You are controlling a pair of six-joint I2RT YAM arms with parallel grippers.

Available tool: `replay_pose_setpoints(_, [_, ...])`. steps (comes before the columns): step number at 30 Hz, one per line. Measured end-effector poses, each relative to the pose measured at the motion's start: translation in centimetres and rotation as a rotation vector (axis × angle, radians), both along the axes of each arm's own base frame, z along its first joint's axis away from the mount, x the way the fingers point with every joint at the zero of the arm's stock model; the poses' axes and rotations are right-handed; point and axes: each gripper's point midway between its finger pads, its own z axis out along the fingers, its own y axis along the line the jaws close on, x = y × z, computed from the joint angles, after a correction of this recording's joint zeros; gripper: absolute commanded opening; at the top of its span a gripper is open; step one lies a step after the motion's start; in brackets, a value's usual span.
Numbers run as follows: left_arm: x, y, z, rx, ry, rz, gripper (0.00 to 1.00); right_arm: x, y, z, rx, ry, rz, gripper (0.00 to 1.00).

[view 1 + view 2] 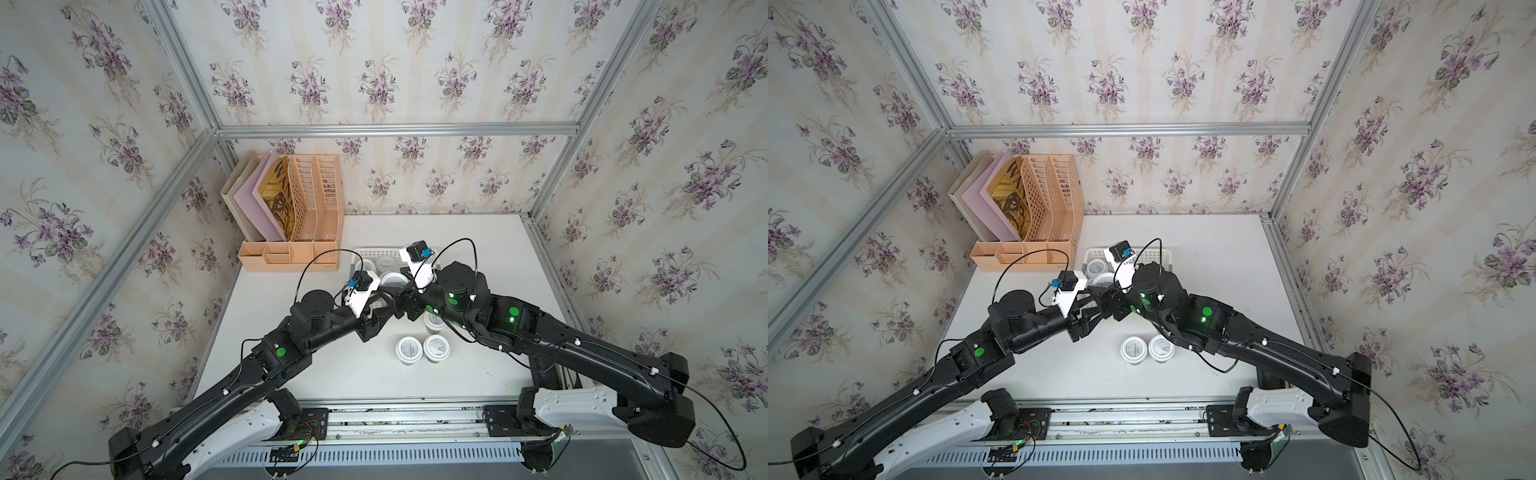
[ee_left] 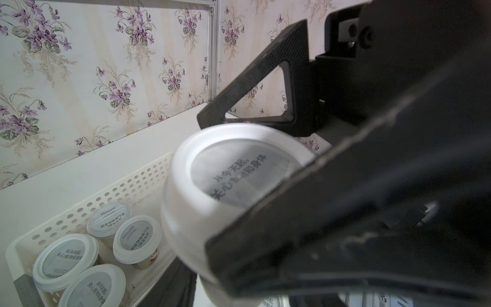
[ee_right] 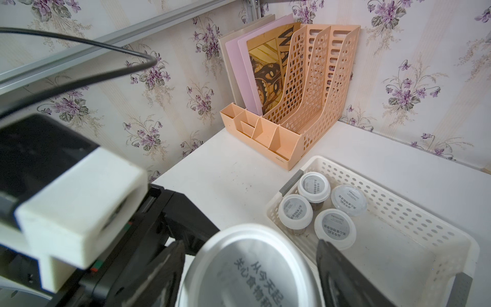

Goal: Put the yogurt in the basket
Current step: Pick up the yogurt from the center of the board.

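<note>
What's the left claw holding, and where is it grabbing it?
The left claw pinches a yogurt cup across its sides, up by the white lid. The right claw's fingers flank a cup too; grip unclear.

We read "从今天起, 关心食物和身体" in dark print on the grey round label of the nearest white-lidded small round yogurt cup (image 2: 239, 175). Same 2 lines on the alike cups (image 2: 63, 255) in the white perforated plastic basket (image 2: 106, 191). Golden-brown printed sheet (image 3: 268, 74) in the peach slatted file organizer (image 3: 318, 106) shows big "WA". Smaller lid print is unreadable.
</note>
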Motion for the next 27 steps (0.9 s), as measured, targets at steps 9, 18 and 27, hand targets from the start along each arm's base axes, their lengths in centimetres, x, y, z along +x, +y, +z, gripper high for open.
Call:
replay_pose_setpoints(9, [-0.03, 0.03, 0.08, 0.004, 0.003, 0.000, 0.55, -0.01, 0.09, 0.21, 0.009, -0.003, 0.003, 0.70])
replay_pose_setpoints(18, [0.07, 0.07, -0.14, 0.014, 0.011, 0.006, 0.58, 0.06, 0.22, -0.01, 0.006, -0.001, 0.002, 0.78])
replay_pose_setpoints(27, [0.27, -0.11, -0.36, 0.021, 0.017, 0.007, 0.58, 0.12, 0.30, -0.45, -0.004, 0.004, 0.001, 0.83])
